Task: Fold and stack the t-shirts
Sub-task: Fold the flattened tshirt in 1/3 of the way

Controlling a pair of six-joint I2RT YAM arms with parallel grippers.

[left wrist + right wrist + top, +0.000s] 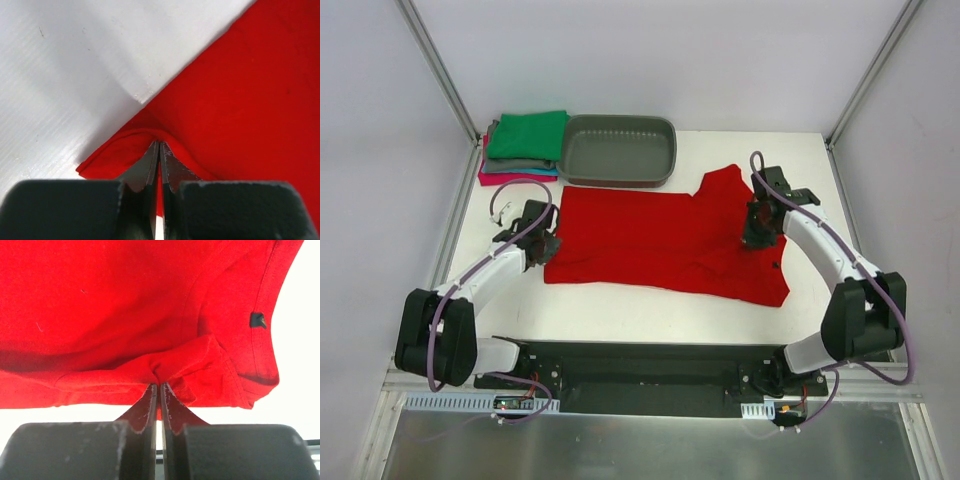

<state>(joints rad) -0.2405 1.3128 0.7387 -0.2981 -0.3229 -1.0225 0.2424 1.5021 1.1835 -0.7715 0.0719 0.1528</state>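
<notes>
A bright red t-shirt [650, 240] lies spread across the middle of the table. My left gripper [548, 243] is shut on its left edge; the left wrist view shows the pinched cloth [145, 142] bunched at the closed tips [159, 145]. My right gripper [760, 232] is shut on the shirt near its right sleeve and collar; the right wrist view shows a fold of red cloth [165, 365] clamped at the tips [159, 386]. A stack of folded shirts, green [528, 135] on top with grey and magenta under it, sits at the back left.
A grey oval plastic tub [618, 150] stands at the back, just beyond the red shirt and beside the stack. Metal frame posts rise at the back corners. White table [620, 310] shows in front of the shirt.
</notes>
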